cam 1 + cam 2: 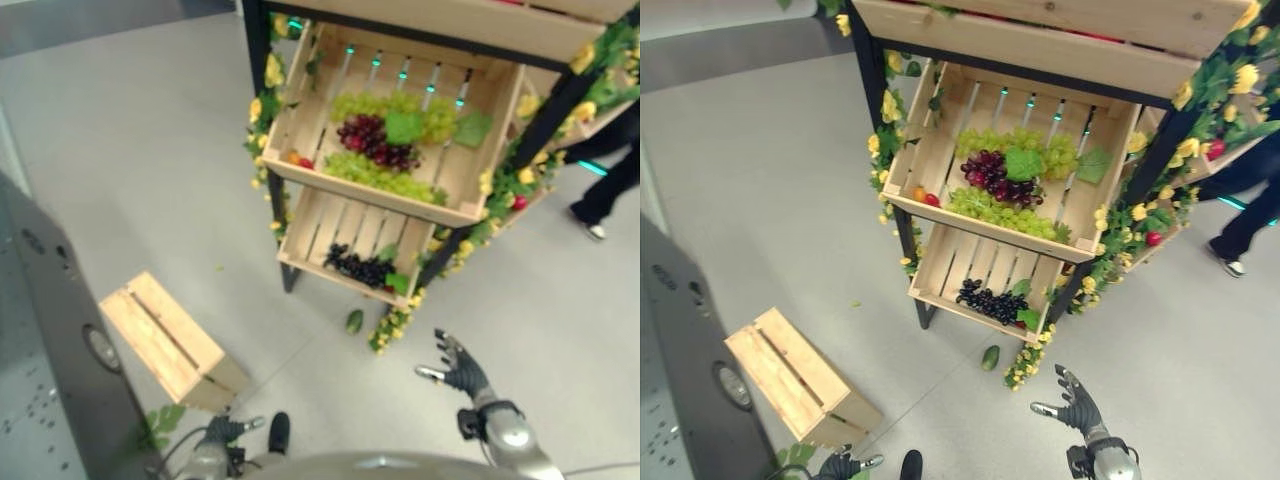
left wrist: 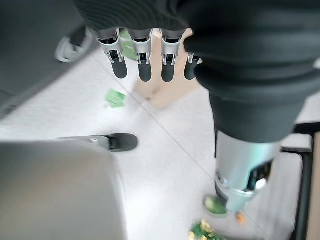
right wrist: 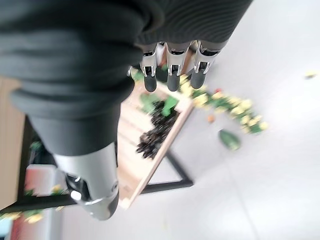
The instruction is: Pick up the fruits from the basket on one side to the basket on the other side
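A wooden shelf rack (image 1: 262, 60) trimmed with yellow flowers is seen ahead, carrying slatted wooden crates. In the upper crate (image 1: 300, 125), green grapes (image 1: 380, 172) and dark red grapes (image 1: 372, 140) are piled together, with a small red fruit (image 1: 304, 162) lying at the crate's left front corner. In the lower crate (image 1: 310, 232), a bunch of black grapes (image 1: 358, 266) is held near the front edge. A green fruit (image 1: 354, 321) is left on the floor just in front of the rack. A separate empty wooden crate (image 1: 170, 342) is tipped on the floor well to the left of the rack.

The right hand (image 1: 460, 366) is held above the floor below the rack, fingers spread and straight, nothing grasped. The left hand (image 2: 145, 60) is shown low near the tipped crate, fingers straight and relaxed, nothing held. A person's dark-trousered legs (image 1: 612, 180) are visible beside the rack on the right.
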Available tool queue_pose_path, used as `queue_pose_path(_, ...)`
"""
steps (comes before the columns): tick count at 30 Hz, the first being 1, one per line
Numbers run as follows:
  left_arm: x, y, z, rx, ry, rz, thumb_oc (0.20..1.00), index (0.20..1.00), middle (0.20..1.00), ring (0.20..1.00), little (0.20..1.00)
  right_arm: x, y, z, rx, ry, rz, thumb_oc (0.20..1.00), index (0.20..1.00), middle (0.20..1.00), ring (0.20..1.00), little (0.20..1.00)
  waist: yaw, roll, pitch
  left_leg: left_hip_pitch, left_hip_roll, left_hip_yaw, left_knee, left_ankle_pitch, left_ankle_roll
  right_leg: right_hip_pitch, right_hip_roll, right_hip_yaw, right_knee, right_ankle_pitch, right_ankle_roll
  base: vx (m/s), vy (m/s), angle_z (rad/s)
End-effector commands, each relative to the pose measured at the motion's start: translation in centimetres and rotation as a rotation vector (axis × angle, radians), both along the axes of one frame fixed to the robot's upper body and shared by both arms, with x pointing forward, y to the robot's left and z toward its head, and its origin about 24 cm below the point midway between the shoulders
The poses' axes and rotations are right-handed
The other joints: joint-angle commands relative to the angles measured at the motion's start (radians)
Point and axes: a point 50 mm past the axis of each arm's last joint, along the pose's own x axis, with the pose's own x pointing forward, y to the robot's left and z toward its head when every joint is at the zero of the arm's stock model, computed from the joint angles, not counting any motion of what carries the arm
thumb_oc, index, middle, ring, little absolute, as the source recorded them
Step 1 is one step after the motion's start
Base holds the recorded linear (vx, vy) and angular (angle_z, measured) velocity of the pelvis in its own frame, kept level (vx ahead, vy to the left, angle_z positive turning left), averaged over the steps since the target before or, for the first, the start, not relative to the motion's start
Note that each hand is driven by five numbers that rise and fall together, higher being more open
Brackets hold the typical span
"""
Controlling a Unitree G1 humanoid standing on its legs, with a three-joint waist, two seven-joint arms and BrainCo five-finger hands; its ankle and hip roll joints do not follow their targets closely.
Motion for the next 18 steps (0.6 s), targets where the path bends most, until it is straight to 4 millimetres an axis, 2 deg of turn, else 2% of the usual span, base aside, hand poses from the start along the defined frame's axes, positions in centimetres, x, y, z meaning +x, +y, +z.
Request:
queue_pose_path(1, 1.1, 0.2, 0.3, -0.007, -0.033, 0.026, 1.000, 1.000, 1.000, 1.000, 1.000, 1.6, 0.2, 2.8, 0.000, -0.147, 0.043, 1.000, 1.000, 1.000, 1.000, 1.000, 0.016, -0.020, 0.000, 0.050, -0.020, 0.028, 0.047, -0.137, 0.013, -0.113, -0.010, 0.025, -0.008, 0.077, 0.076, -0.12, -0.268, 0.20)
queue_pose_path(7, 0.2, -1.1, -0.3, -0.056, -0.005, 0.075, 1.000, 1.000, 1.000, 1.000, 1.000, 1.9, -0.3, 3.8, -0.015, -0.191, 0.055, 1.000, 1.000, 1.000, 1.000, 1.000, 0.022, 0.008, 0.043, 0.002, 0.007, -0.044, 0.073, -0.096, -0.033, -0.083, 0.014, -0.038, -0.054, 0.073, 0.046, -0.10, -0.194, 0.37)
queue_pose_path(9, 0.2, -1.1, -0.3, -0.057, -0.005, 0.075, 1.000, 1.000, 1.000, 1.000, 1.000, 2.0, -0.3, 3.8, -0.015, -0.191, 0.055, 1.000, 1.000, 1.000, 1.000, 1.000, 0.020, 0.009, 0.044, 0.002, 0.007, -0.046, 0.072, -0.096, -0.033, -0.083, 0.014, -0.040, -0.055, 0.073, 0.046, -0.12, -0.108, 0.45)
queue_pose_path(10, 0.8, -1.6, -0.2, -0.079, -0.026, 0.098, 1.000, 1.000, 1.000, 1.000, 1.000, 2.3, -0.9, 4.2, -0.041, -0.212, 0.038, 1.000, 1.000, 1.000, 1.000, 1.000, 0.021, 0.014, 0.070, -0.043, 0.023, -0.013, 0.095, -0.074, -0.047, -0.089, 0.000, -0.090, -0.051, 0.068, 0.042, -0.16, -0.113, 0.48)
queue_pose_path(11, 0.8, -1.6, -0.2, -0.079, -0.026, 0.098, 1.000, 1.000, 1.000, 1.000, 1.000, 2.3, -0.9, 4.2, -0.041, -0.212, 0.038, 1.000, 1.000, 1.000, 1.000, 1.000, 0.020, 0.015, 0.069, -0.044, 0.022, -0.014, 0.096, -0.075, -0.048, -0.090, 0.000, -0.092, -0.050, 0.067, 0.042, -0.21, -0.135, 0.65)
queue_pose_path(12, 1.0, -1.9, -0.2, -0.086, -0.031, 0.103, 1.000, 1.000, 1.000, 1.000, 1.000, 2.3, -1.1, 4.3, -0.051, -0.215, 0.030, 1.000, 1.000, 1.000, 1.000, 1.000, 0.015, 0.014, 0.078, -0.052, 0.030, 0.033, 0.108, -0.074, -0.047, -0.086, -0.014, -0.117, -0.051, 0.068, 0.044, -0.12, -0.063, 0.75)
queue_pose_path(13, 1.3, -2.1, -0.1, -0.092, -0.040, 0.111, 1.000, 1.000, 1.000, 1.000, 1.000, 2.4, -1.3, 4.4, -0.066, -0.221, 0.025, 1.000, 1.000, 1.000, 1.000, 1.000, 0.010, 0.010, 0.085, -0.055, 0.040, 0.105, 0.148, -0.093, -0.045, -0.088, -0.031, -0.145, -0.047, 0.071, 0.047, -0.18, -0.085, 1.04)
queue_pose_path(15, 0.9, -2.0, -0.2, -0.098, -0.033, 0.126, 1.000, 1.000, 1.000, 1.000, 1.000, 2.6, -1.4, 4.4, -0.078, -0.218, 0.030, 1.000, 1.000, 1.000, 1.000, 1.000, 0.013, 0.004, 0.077, -0.045, 0.028, 0.131, 0.192, -0.133, -0.042, -0.104, -0.048, -0.170, -0.054, 0.089, 0.052, -0.17, -0.096, 0.84)
queue_pose_path(18, 0.4, -2.1, -0.4, -0.120, -0.025, 0.168, 1.000, 1.000, 1.000, 1.000, 1.000, 3.0, -1.0, 4.6, -0.080, -0.230, 0.051, 1.000, 1.000, 1.000, 1.000, 1.000, 0.013, -0.005, 0.064, -0.008, -0.006, 0.156, 0.263, -0.231, -0.022, -0.120, -0.069, -0.207, -0.062, 0.105, 0.056, -0.15, -0.074, 0.47)
